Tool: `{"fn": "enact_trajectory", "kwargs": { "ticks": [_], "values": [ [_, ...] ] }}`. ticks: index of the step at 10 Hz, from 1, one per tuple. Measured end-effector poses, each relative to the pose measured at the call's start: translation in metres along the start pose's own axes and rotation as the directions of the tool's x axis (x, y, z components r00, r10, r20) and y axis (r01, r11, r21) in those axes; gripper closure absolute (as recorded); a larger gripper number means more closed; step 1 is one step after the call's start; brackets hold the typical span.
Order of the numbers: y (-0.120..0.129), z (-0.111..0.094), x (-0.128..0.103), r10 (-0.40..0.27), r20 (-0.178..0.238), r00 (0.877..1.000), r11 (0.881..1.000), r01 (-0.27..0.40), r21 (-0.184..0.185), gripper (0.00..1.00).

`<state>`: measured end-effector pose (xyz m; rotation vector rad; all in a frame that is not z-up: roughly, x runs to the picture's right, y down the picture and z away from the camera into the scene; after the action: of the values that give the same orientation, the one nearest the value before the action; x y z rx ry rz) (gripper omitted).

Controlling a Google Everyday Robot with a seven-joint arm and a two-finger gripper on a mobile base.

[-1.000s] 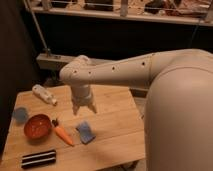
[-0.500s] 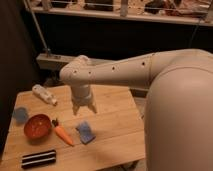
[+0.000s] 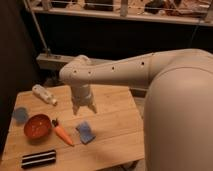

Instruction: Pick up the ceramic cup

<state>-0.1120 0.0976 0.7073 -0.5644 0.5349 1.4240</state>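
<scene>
The ceramic cup [image 3: 20, 115] is small, low and dull blue-grey, and sits near the left edge of the wooden table [image 3: 112, 132], just behind the orange bowl [image 3: 38, 127]. My gripper [image 3: 84, 108] hangs over the middle of the table with its fingers pointing down and a gap between them, holding nothing. It is well to the right of the cup and above the blue sponge [image 3: 85, 132].
A carrot [image 3: 63, 132] lies between the bowl and the sponge. A white bottle [image 3: 44, 94] lies on its side at the back left. A black and white striped block [image 3: 38, 158] lies at the front left. My white arm [image 3: 165, 85] fills the right side.
</scene>
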Motion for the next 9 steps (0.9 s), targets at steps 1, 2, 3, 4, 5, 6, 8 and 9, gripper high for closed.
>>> {"fn": "enact_trajectory", "kwargs": {
  "ticks": [1,2,3,4,5,6,8,9],
  "values": [
    [0.021,-0.002,-0.007,-0.031,0.008,0.999,1.0,0.031,0.007,0.35],
    [0.041,-0.004,-0.016,-0.072,0.023,0.997,0.997,0.072,0.023,0.35],
    [0.069,-0.006,-0.024,-0.131,0.034,0.991,0.991,0.13,0.038,0.35],
    [0.101,-0.008,-0.03,-0.19,0.043,0.981,0.981,0.188,0.045,0.35],
    [0.118,-0.008,-0.034,-0.221,0.045,0.974,0.974,0.219,0.049,0.35],
    [0.151,-0.007,-0.044,-0.275,0.055,0.96,0.961,0.273,0.051,0.35],
    [0.191,-0.001,-0.056,-0.326,0.064,0.943,0.945,0.325,0.032,0.35],
    [0.217,0.005,-0.063,-0.361,0.069,0.93,0.932,0.361,0.013,0.35]
  ]
}}
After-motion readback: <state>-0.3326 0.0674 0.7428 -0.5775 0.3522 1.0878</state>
